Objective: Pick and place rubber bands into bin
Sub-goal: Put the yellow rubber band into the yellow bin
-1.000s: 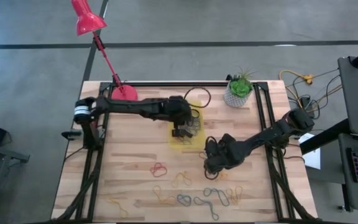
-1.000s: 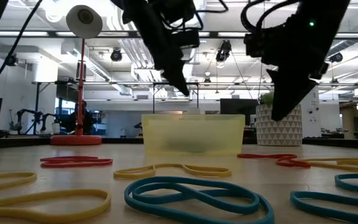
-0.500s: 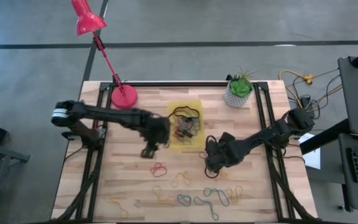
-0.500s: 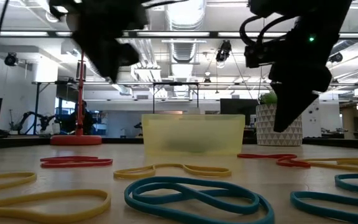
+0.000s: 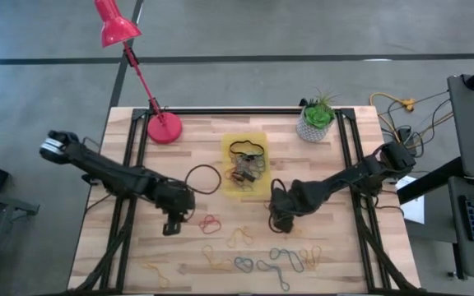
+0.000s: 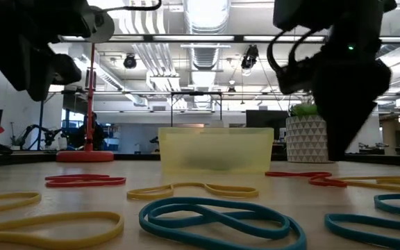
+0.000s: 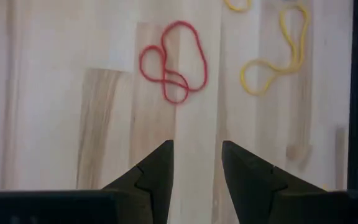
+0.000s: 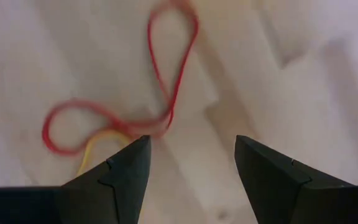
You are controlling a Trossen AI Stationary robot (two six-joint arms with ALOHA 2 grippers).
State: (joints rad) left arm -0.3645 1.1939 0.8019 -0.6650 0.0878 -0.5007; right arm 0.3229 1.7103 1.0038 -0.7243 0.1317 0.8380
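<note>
The bin point(image 5: 245, 162) is a small yellow tray at mid-table with several rubber bands in it; it also shows in the low view point(image 6: 216, 148). My left gripper point(image 7: 196, 149) is open above bare wood, to the left of a red rubber band point(image 7: 173, 62) point(image 5: 211, 222), touching nothing. A yellow band point(image 7: 272, 56) lies beyond that red one. My right gripper point(image 8: 191, 142) is open and hovers right over another red band point(image 8: 129, 106), whose loops lie flat on the table; it sits near the bin's right near corner point(image 5: 280, 215).
More loose bands in yellow, blue and tan lie along the near edge point(image 5: 274, 256) point(image 6: 214, 215). A red lamp base point(image 5: 164, 127) and a white plant pot point(image 5: 314, 123) stand at the far side. Black rails point(image 5: 348, 164) run along both table sides.
My left gripper has swung from above the bin toward the table's left and near edge, and now stands beside the red band. My right gripper has sunk a little toward the table over its red band.
</note>
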